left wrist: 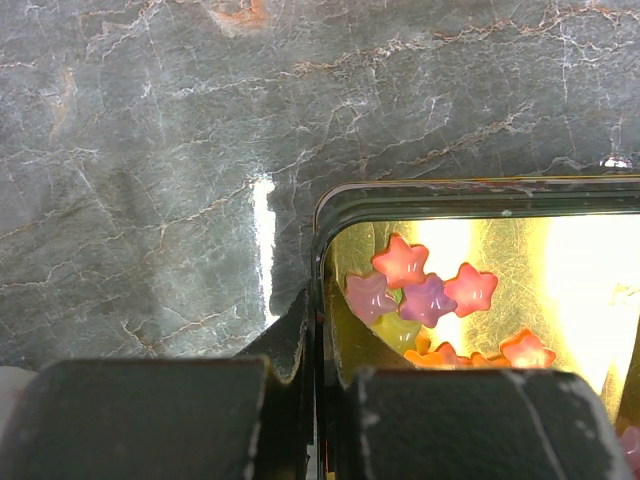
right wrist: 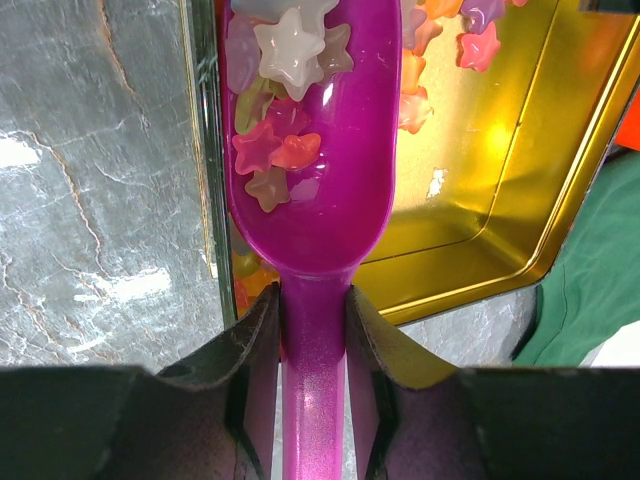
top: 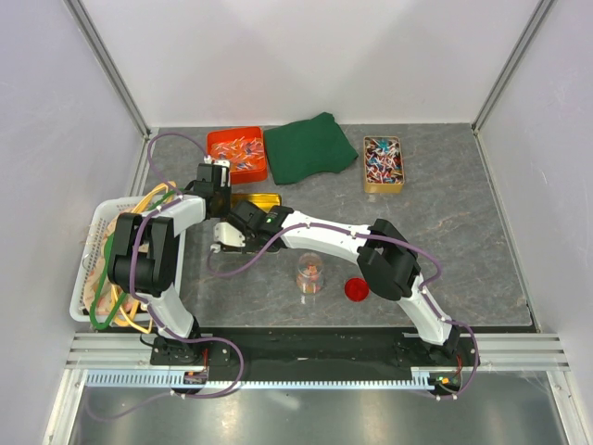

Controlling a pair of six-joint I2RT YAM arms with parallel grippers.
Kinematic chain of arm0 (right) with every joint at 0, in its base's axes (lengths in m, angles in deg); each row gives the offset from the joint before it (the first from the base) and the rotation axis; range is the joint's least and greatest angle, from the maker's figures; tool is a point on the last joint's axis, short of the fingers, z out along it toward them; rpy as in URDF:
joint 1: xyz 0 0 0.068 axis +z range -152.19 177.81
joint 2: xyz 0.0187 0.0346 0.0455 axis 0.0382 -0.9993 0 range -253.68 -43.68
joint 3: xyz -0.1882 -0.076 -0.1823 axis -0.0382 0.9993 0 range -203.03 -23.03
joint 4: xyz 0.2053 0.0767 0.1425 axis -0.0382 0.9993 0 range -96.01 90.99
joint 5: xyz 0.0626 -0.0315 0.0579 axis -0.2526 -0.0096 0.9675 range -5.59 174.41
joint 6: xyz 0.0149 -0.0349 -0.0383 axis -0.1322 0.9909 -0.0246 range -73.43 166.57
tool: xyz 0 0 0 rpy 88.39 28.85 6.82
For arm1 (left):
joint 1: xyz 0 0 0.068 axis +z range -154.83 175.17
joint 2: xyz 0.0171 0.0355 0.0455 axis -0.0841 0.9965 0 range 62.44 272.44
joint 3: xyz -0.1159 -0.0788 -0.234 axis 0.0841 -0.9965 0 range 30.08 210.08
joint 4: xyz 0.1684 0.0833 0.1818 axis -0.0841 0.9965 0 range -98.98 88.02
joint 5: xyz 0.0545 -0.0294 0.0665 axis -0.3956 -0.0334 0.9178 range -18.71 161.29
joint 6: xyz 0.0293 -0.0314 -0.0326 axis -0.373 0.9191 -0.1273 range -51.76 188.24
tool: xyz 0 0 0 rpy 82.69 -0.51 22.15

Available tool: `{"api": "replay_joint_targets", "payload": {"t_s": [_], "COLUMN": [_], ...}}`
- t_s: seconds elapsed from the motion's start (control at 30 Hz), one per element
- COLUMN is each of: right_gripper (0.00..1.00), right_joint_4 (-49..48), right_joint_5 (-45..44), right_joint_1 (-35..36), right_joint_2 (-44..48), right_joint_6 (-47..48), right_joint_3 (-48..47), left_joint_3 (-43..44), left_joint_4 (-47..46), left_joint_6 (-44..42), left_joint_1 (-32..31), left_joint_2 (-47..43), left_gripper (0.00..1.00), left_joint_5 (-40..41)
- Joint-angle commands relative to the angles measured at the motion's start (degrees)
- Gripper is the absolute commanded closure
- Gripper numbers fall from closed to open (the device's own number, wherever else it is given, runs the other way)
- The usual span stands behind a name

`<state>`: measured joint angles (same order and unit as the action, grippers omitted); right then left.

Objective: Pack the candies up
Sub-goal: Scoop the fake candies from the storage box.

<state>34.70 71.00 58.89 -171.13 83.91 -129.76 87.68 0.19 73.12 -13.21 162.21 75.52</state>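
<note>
On the bench (top: 463, 241), the gold tin (top: 264, 197) sits at eleven o'clock from the jar (top: 310, 275), whose red lid (top: 355, 289) lies at three o'clock. The left tool (left wrist: 315, 400) is pinched on the tin's rim. The right tool (right wrist: 312, 320) is clamped on the purple scoop (right wrist: 320, 200), its bowl over the tin. Star-shaped candies (right wrist: 285, 150) lie in scoop and tin. The jar seems to hold more, so packing looks partway done.

The purple scoop (right wrist: 340, 200) and its topmost candies (right wrist: 270, 10) are cut off.
</note>
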Motion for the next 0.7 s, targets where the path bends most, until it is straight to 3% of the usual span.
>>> {"api": "replay_joint_targets", "payload": {"t_s": [0.0, 0.17, 0.23, 0.3, 0.67], "right_gripper": [0.66, 0.71, 0.81, 1.0, 1.0], "right_joint_4": [11.3, 11.2, 11.1, 10.8, 5.7], "right_joint_5": [3.4, 4.2, 4.9, 5.4, 9.2], "right_joint_1": [-0.8, -0.9, -1.0, -1.1, -2.2], "right_joint_2": [-4.1, -5.4, -5.9, -5.9, -1.9], "right_joint_6": [-1.4, -1.7, -2.0, -2.3, -5.1], "right_joint_3": [3.8, 3.9, 4.0, 4.0, 6.8], "left_joint_3": [2.3, 2.3, 2.3, 2.3, 2.3], "left_joint_4": [-2.6, -2.7, -2.6, -2.6, -2.6], "left_joint_6": [1.5, 1.5, 1.4, 1.4, 1.4], "left_joint_1": [-0.1, 0.0, -0.1, -0.1, -0.1], "left_joint_2": [-0.4, -0.4, -0.5, -0.5, -0.9], "left_gripper": [0.98, 0.98, 0.98, 0.98, 0.98], "left_joint_5": [-1.8, -1.9, -1.9, -1.9, -1.9]}}
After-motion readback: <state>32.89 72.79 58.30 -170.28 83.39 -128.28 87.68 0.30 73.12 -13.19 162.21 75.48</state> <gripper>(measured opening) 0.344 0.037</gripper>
